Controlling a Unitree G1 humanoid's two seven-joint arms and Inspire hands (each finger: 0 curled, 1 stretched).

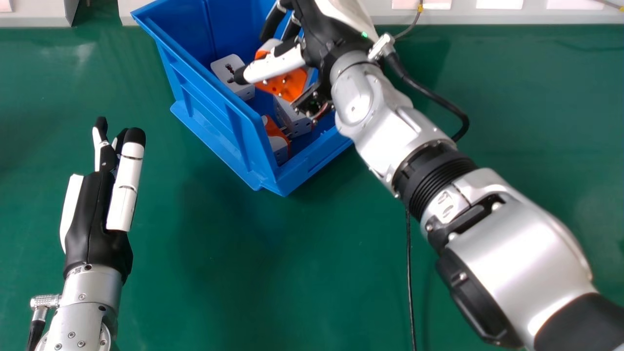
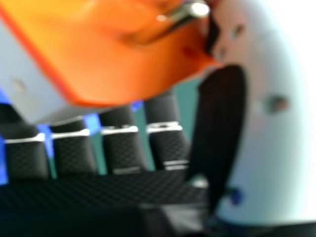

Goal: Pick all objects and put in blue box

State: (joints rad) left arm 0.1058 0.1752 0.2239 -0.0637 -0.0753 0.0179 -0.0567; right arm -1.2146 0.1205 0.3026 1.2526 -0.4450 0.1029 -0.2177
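Over the blue box point(image 1: 226, 131) is my right hand point(image 1: 324, 34), its thumb and fingers closed around an orange and white plug adapter point(image 1: 292, 84). In the right hand view, the adapter point(image 2: 123, 64) with a metal pin lies close against the thumb of the right hand point(image 2: 269, 128). Inside the box, a white adapter point(image 1: 229, 68) lies by the left wall, another white one point(image 1: 297, 122) sits below the hand, and an orange and white one point(image 1: 279, 141) is in the near corner. My left hand point(image 1: 92, 214) is open over the table at the left.
The green table point(image 1: 234, 273) stretches around the box. A black cable point(image 1: 409, 282) runs over it beside the right forearm. White panels point(image 1: 512, 14) stand along the far edge, behind the box. The right arm crosses the view from the lower right.
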